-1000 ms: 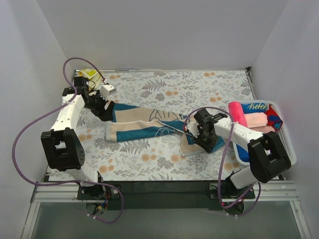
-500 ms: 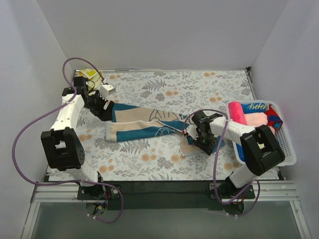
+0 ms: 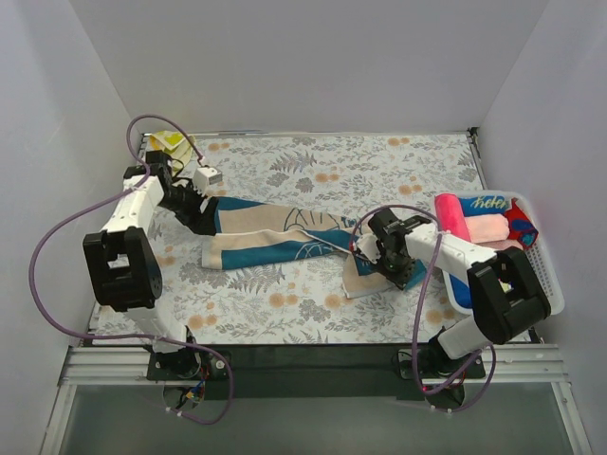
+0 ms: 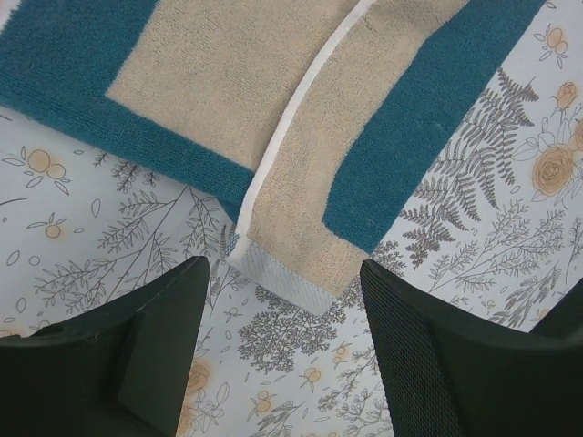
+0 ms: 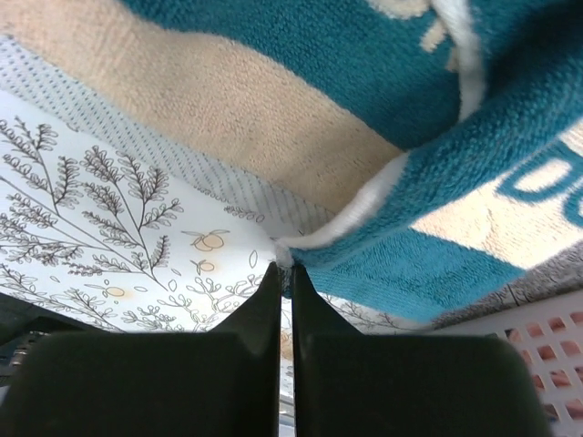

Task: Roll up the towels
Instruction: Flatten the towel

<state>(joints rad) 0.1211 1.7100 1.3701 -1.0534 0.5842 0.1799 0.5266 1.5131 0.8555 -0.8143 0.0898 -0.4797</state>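
White walls (image 3: 303, 66) enclose a towel (image 3: 275, 237) on floral covering (image 3: 398, 166).

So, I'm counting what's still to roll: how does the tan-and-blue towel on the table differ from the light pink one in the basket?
The tan-and-blue towel lies stretched out, unrolled, on the floral cover; the light pink towel is rolled and sits in the white basket. The tan-and-blue towel is printed in two colours; the light pink towel is plain. Both are soft cloth.
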